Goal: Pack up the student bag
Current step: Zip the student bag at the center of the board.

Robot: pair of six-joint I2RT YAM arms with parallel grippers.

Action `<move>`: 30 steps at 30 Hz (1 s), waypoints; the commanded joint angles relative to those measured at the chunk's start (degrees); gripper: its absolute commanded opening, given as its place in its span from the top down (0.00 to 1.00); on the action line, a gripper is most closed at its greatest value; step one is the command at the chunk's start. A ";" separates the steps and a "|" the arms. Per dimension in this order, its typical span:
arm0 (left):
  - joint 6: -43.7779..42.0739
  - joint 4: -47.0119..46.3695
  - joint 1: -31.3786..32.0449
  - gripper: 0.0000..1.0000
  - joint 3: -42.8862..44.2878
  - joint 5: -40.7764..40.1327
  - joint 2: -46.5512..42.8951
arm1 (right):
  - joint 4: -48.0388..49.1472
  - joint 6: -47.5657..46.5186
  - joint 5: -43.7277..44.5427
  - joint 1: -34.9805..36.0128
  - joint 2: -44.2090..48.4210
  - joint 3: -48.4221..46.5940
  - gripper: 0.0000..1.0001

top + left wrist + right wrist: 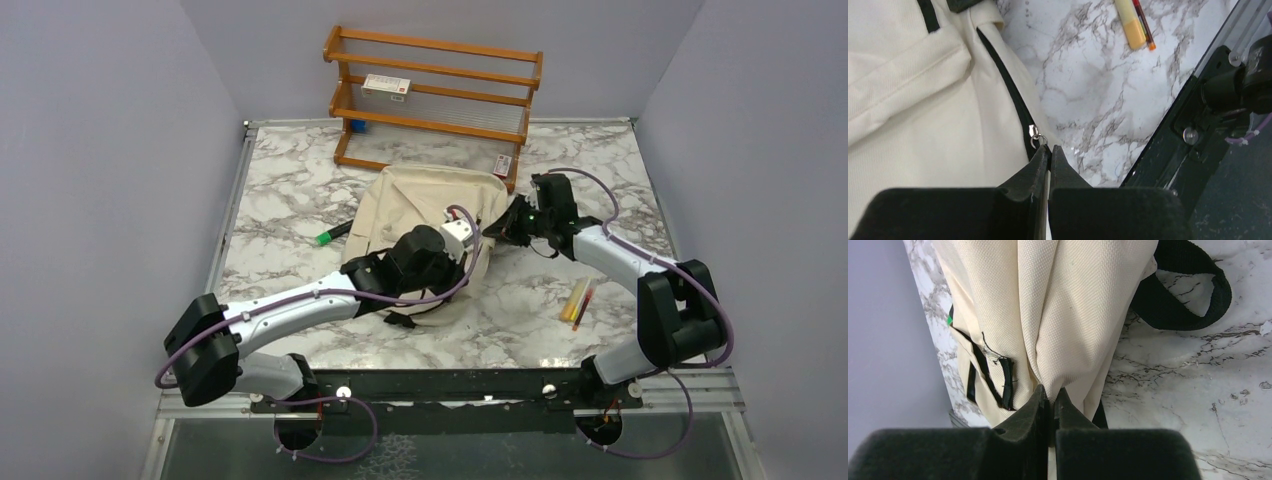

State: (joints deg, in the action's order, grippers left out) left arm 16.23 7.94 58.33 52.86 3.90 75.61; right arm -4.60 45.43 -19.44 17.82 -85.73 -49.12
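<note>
Top external view: fixed high behind the arm bases (440,385), facing down across the whole marble table (290,210). Wrist views: close range, aimed forward from each wrist. All three share the student bag (420,195); top and left wrist share the pens (577,300) at its 4 o'clock.

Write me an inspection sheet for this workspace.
Surface: marble-patterned table.
Job's things: beige student bag lies mid-table, zipper pull showing at its edge.
Clutter: green-capped marker left of the bag; yellow and red pens right of it; wooden rack at the back holding a small box.
Grippers: left gripper shut, tips at the zipper pull; right gripper shut on bag fabric.
Cables: purple cables, one looped over the bag.
Surroundings: grey walls.
</note>
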 commanded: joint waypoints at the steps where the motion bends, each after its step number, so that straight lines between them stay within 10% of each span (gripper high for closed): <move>1: 0.01 5.03 1.00 1.00 -4.23 3.58 -5.20 | 2.29 -1.86 1.17 -1.97 -1.27 -2.68 0.99; 18: 3.77 13.36 1.00 1.00 -10.35 -3.47 -16.28 | 1.73 -5.45 -4.78 -4.18 -2.72 -3.52 0.99; 30: 0.26 11.60 1.00 0.28 -10.49 -7.09 -16.82 | 2.14 -5.79 -8.62 -4.19 -1.11 -0.84 0.99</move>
State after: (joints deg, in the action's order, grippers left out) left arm 18.74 19.38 59.00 43.00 -0.64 60.23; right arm -5.32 40.58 -27.27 14.11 -87.74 -50.39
